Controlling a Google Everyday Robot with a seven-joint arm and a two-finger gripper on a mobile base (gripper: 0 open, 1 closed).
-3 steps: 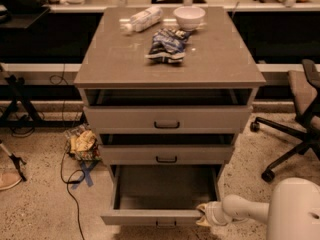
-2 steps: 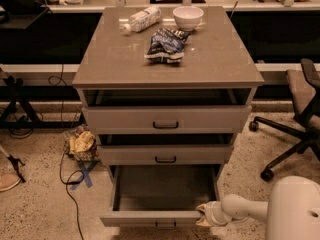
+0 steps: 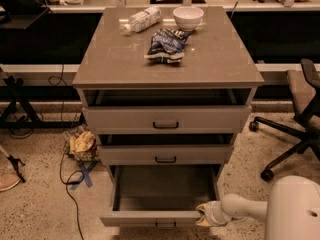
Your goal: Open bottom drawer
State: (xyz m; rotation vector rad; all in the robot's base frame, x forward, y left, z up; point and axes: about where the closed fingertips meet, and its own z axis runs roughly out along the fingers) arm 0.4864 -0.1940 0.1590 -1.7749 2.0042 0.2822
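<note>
The bottom drawer (image 3: 150, 217) of the grey-beige cabinet is pulled out toward me, its plain grey tray (image 3: 165, 189) showing and nothing in it. Its small black handle (image 3: 165, 226) sits low on the front panel at the frame's bottom edge. My gripper (image 3: 204, 215) is at the right end of that front panel, against the drawer's front corner. My white arm (image 3: 245, 208) runs in from the lower right. The middle drawer (image 3: 165, 155) and the top drawer (image 3: 166, 119) above it are partly pulled out, each with the same black handle.
On the cabinet top (image 3: 110, 59) lie a plastic bottle (image 3: 141, 20), a white bowl (image 3: 188, 18) and a dark snack bag (image 3: 165, 44). An office chair (image 3: 295, 124) stands on the right. Crumpled bags (image 3: 82, 145) and a cable (image 3: 70, 184) lie on the floor at left.
The view has not shifted, so the cabinet sits in the same place in frame. The drawer and my gripper stay in the same relation.
</note>
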